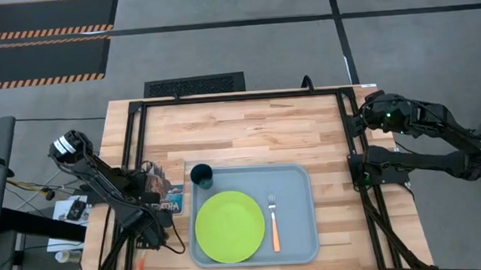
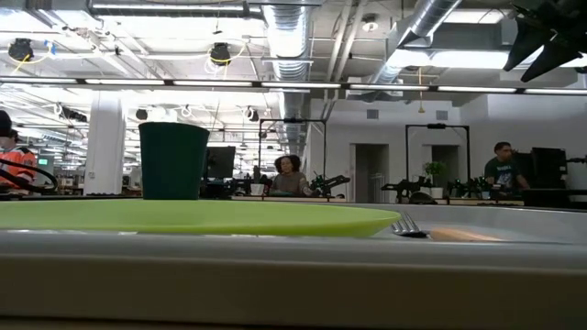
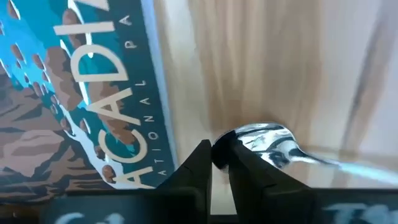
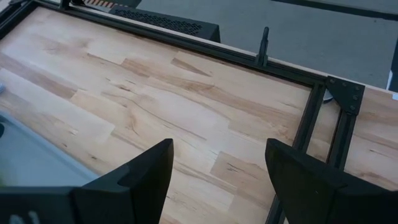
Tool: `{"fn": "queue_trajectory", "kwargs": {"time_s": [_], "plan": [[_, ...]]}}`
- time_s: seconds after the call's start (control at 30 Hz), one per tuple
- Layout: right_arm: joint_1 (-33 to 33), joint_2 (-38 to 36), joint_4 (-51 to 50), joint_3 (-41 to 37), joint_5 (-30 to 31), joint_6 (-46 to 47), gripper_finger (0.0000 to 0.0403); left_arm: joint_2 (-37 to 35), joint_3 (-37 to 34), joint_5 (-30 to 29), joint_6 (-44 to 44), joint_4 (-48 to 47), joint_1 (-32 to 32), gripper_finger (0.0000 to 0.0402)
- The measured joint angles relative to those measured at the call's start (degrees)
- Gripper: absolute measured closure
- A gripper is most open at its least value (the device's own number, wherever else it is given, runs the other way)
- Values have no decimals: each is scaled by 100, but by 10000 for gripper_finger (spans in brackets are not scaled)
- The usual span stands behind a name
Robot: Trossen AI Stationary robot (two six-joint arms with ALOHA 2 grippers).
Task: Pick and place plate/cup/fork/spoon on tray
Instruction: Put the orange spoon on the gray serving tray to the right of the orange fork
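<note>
The spoon (image 3: 266, 144) lies on the bench beside the ACADIA card (image 3: 81, 93), left of the tray (image 1: 298, 182), its bowl right at the left tool (image 3: 221, 163), handle trailing away. That tool's tips look nearly closed at the bowl's edge; grip uncertain. The right tool (image 4: 217, 163) waits open, well apart.

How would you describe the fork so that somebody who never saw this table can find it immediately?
Look for the large pale grey-blue tray on the wooden table. On it lies a round lime-green plate, with a dark cup in the tray's corner beside it. The fork lies on the tray next to the plate, on the right arm's side: the only slim piece there, with silver tines and an orange handle.
</note>
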Motion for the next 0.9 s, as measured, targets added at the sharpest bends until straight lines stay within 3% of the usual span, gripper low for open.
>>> {"fn": "queue_trajectory", "kwargs": {"time_s": [0.23,0.5,0.9], "plan": [[-2,0,0,0,0,0,121,16,-12,251,-182,-84,220,399],[-2,2,0,0,0,-4,121,18,174,-22,-443,-149,501,400],[0,2,0,0,0,-13,121,18,205,-491,-1890,-182,804,400]]}}
